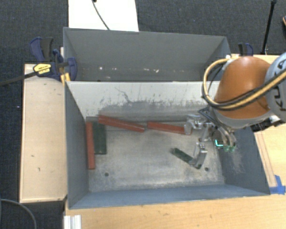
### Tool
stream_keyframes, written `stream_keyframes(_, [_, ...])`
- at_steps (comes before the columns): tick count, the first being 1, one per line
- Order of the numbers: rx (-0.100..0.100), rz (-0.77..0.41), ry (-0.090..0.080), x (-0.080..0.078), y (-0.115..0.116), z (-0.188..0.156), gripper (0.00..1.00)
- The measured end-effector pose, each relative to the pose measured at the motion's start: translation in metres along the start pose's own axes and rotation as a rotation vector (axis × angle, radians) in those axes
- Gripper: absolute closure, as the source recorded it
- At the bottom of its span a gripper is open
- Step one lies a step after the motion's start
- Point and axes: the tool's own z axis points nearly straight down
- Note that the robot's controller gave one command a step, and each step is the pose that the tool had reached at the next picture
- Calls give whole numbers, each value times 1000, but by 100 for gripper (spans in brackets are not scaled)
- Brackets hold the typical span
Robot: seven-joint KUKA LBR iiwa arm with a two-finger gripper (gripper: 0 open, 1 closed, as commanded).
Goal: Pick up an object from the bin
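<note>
Tool [199, 162] low at the right end of the bin [148, 179], its tip at a dark flat strip [182, 154].

A red stick [90, 146] lies along the left wall, with a dark green block [101, 140] just beside it. Along the back wall a second red stick [121, 124] and a third red stick [166, 127] lie almost end to end. Right of the middle, the dark flat strip lies slanted on the floor, its right end meeting the tool. I cannot tell whether the tool is open or closed, or whether it has hold of the strip.
</note>
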Motion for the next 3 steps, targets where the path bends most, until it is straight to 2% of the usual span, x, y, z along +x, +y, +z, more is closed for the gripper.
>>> stream_keyframes(1, [0, 36, 0, -17, -18, 110, 0])
stream_keyframes(2, [0, 33, -6, -19, -18, 106, 100])
stream_keyframes(3, [1, 56, -16, -15, -29, -58, 100])
